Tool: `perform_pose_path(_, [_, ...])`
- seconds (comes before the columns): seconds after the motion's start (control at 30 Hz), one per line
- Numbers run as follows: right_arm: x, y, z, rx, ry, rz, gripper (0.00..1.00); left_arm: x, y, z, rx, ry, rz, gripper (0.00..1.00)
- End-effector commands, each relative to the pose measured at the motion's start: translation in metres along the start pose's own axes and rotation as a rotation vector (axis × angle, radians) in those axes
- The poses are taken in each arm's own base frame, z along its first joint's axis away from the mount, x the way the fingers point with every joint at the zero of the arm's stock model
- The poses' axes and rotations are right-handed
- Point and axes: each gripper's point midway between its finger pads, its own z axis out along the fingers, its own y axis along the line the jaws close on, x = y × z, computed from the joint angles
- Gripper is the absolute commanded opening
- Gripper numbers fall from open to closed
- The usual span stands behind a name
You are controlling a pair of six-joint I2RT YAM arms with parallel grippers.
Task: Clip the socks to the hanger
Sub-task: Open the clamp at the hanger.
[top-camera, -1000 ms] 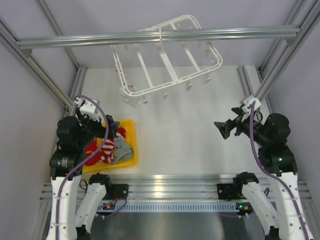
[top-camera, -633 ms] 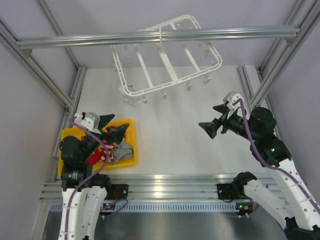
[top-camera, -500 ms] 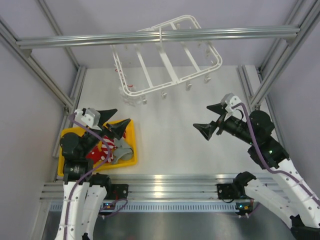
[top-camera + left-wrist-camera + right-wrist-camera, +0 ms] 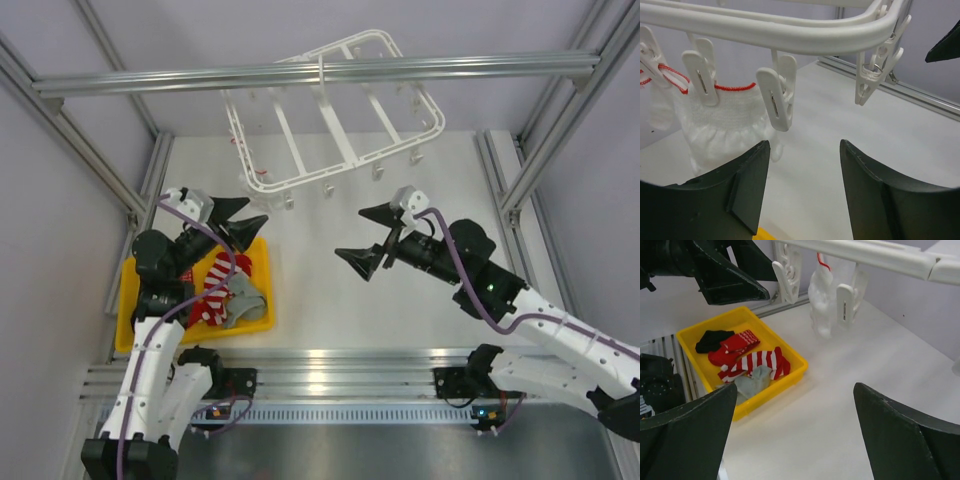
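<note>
Overhead, the left gripper (image 4: 250,215) is hovering partly open and empty, with the hanger (image 4: 338,125) just beyond its tips. The right gripper (image 4: 352,234), open wider, is pointing leftward on an outstretched arm.

Left wrist: clips (image 4: 777,97) are dangling just above the spread fingers (image 4: 747,180).

Right wrist: socks (image 4: 752,362) are lying in the tray (image 4: 715,322) ahead-left.

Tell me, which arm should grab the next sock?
Left, probably. The left gripper, open, hangs by the tray holding the socks; the right gripper, also open, is farther off over the table.
</note>
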Motion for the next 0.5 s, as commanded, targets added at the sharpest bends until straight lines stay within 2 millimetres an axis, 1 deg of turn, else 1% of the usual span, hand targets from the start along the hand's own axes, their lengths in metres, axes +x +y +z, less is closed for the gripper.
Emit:
perform_pose_path(0.0, [-0.055,0.001,0.01,0.048,-0.2,-0.027,0.99,-0.044,-0.004,0.006,0.042,-0.115,0.14,0.63])
perform_pose_path(0.03, [-0.054,0.003,0.015,0.05,-0.202,-0.025,0.99,-0.045,-0.004,0.006,0.046,-0.121,0.15,0.62])
perform_pose_path(0.07, [-0.06,0.008,0.017,0.043,-0.228,-0.023,0.98,-0.042,-0.002,0.007,0.046,-0.117,0.154,0.61])
perform_pose_path(0.1, [-0.063,0.007,0.019,0.053,-0.24,-0.023,0.97,-0.042,-0.002,0.008,0.046,-0.118,0.158,0.61])
perform_pose_path(0.13, [-0.063,0.009,0.023,0.05,-0.242,-0.022,0.97,-0.042,-0.001,0.009,0.045,-0.122,0.164,0.6])
perform_pose_path(0.17, [-0.069,0.016,0.025,0.037,-0.267,-0.019,0.96,-0.043,-0.001,0.009,0.05,-0.124,0.167,0.59])
perform_pose_path(0.23, [-0.071,0.022,0.03,0.024,-0.277,-0.017,0.95,-0.042,-0.001,0.01,0.059,-0.127,0.18,0.58])
perform_pose_path(0.27, [-0.074,0.028,0.031,0.008,-0.288,-0.015,0.95,-0.043,0.0,0.01,0.058,-0.131,0.185,0.57])
perform_pose_path(0.33, [-0.072,0.033,0.036,-0.005,-0.288,-0.011,0.95,-0.043,0.002,0.013,0.054,-0.135,0.186,0.57])
perform_pose_path(0.4, [-0.074,0.037,0.039,-0.011,-0.299,0.007,0.94,-0.046,0.003,0.014,0.057,-0.152,0.199,0.57])
perform_pose_path(0.43, [-0.072,0.038,0.041,-0.011,-0.294,0.009,0.94,-0.043,0.004,0.016,0.06,-0.152,0.191,0.57])
perform_pose_path(0.47, [-0.072,0.04,0.043,-0.016,-0.296,0.012,0.93,-0.045,0.004,0.016,0.066,-0.168,0.204,0.57])
